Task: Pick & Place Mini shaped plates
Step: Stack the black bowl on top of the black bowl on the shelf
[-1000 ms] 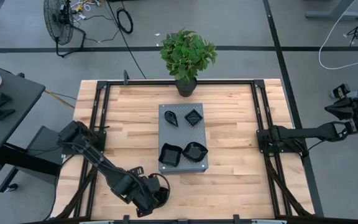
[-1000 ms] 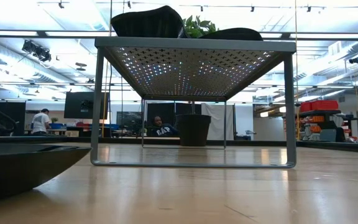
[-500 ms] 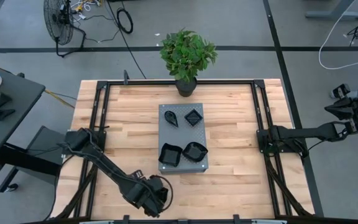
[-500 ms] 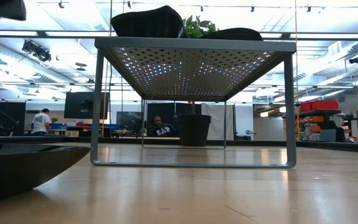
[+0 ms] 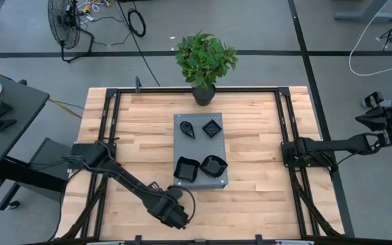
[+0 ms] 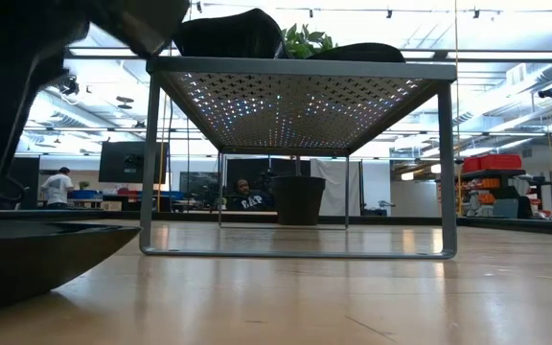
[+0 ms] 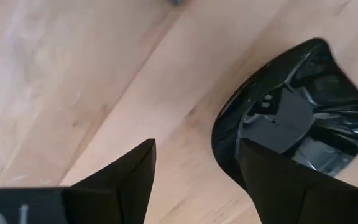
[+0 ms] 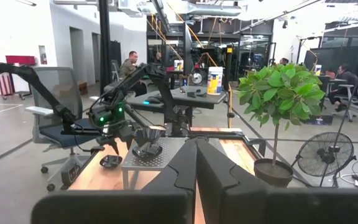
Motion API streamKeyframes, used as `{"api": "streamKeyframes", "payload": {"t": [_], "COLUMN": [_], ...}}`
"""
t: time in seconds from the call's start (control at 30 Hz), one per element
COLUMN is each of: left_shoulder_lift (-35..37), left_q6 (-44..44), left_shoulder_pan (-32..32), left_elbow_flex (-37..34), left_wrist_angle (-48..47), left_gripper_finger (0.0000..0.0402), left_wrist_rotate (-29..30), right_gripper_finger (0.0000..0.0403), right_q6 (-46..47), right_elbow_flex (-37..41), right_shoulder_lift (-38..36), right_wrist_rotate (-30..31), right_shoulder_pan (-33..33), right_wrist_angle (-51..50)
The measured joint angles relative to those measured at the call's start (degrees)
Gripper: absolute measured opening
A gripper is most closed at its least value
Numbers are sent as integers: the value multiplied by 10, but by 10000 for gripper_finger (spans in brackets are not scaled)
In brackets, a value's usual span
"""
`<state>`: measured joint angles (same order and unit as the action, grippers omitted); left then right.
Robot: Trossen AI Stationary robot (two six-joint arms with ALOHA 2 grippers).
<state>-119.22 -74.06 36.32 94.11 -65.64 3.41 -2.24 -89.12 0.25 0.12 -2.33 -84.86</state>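
- The left arm reaches from its base at the table's left edge diagonally toward the near edge, and the left gripper [image 5: 175, 213] hangs low over the wood, fingers [image 7: 129, 180] spread apart with nothing between them.
- A glossy black plate [image 7: 294, 121] lies on the bare table [image 5: 257, 129] just beside one of those fingers, not in the grip; in the low view its dark rim [image 6: 36, 254] rests flat on the wood at the near left.
- Four more mini plates [image 5: 199, 167] sit on the grey perforated stand [image 5: 203, 146] at mid-table, well apart from the left gripper.
- The right arm waits folded past the table's right edge, the right gripper [image 8: 196, 163] with its fingers pressed together, empty.
- A potted plant [image 5: 205, 61] stands at the table's far edge.
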Motion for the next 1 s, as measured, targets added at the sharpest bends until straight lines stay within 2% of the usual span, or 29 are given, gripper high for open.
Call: {"api": "streamKeyframes", "payload": {"t": [0.2,0.37,0.57,0.77,0.87,1.0], "left_shoulder_lift": [-17,-17,-17,-16,-16,-16], "left_q6": [0,4,0,2,2,13], "left_shoulder_pan": [0,0,-1,-1,-1,-1], "left_elbow_flex": [0,-1,-49,-54,-54,-54], "left_wrist_angle": [6,6,69,77,84,85], "left_gripper_finger": [234,234,234,233,222,184], "left_wrist_rotate": [-11,4,-15,-17,-16,-17], "right_gripper_finger": [16,16,16,16,16,16], "right_q6": [0,0,0,0,0,0], "right_elbow_flex": [0,0,0,0,0,0], "right_shoulder_lift": [0,0,0,0,0,0], "right_wrist_rotate": [0,0,0,0,0,0], "right_shoulder_pan": [0,0,0,0,0,0], "right_wrist_angle": [0,0,0,0,0,0]}}
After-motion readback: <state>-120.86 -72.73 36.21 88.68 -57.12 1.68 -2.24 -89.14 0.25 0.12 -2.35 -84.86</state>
